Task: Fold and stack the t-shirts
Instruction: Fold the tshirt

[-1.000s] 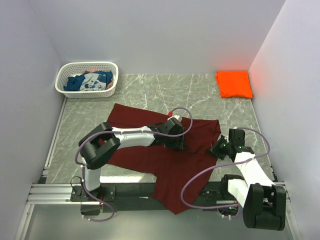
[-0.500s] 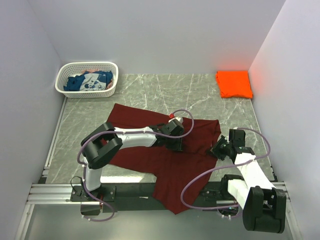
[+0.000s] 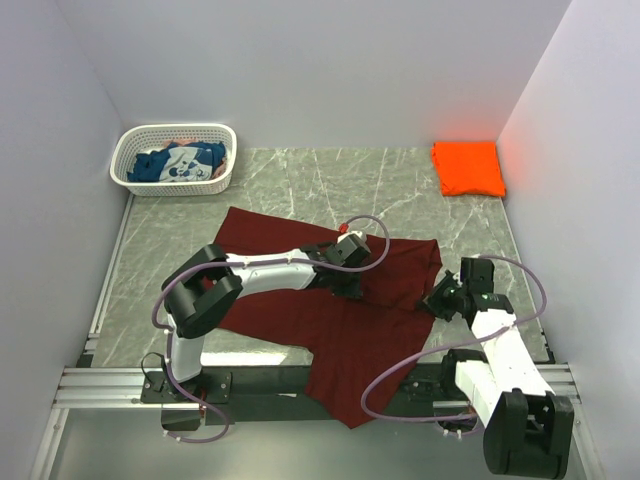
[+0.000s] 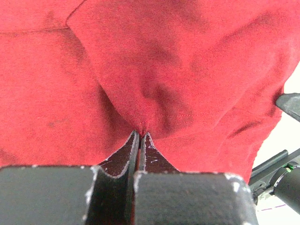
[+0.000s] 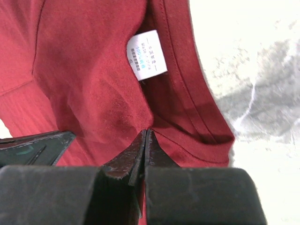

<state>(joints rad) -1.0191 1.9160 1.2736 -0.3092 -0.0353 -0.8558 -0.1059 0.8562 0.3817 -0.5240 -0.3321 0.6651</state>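
The dark maroon t-shirt [image 3: 300,310] lies spread and rumpled on the marble table, its lower part hanging over the near edge. My left gripper [image 3: 352,290] is shut on a pinched fold of the maroon t-shirt [image 4: 154,79] near its middle. At the shirt's right edge my right gripper [image 3: 436,303] is shut on the maroon t-shirt [image 5: 93,93] beside the hem and a white label [image 5: 146,54]. The orange t-shirt [image 3: 468,167] lies folded at the far right corner. The blue t-shirt with a white print [image 3: 178,164] sits crumpled in the basket.
A white lattice basket [image 3: 171,135] stands at the far left corner. Walls close in the table on the left, back and right. A metal rail [image 3: 110,385] runs along the near edge by the arm bases. Grey marble [image 3: 330,185] shows behind the maroon shirt.
My left gripper has closed on the maroon cloth, gathering a fold. The right gripper has shifted slightly right and toward the near edge, still holding the shirt near its hem.
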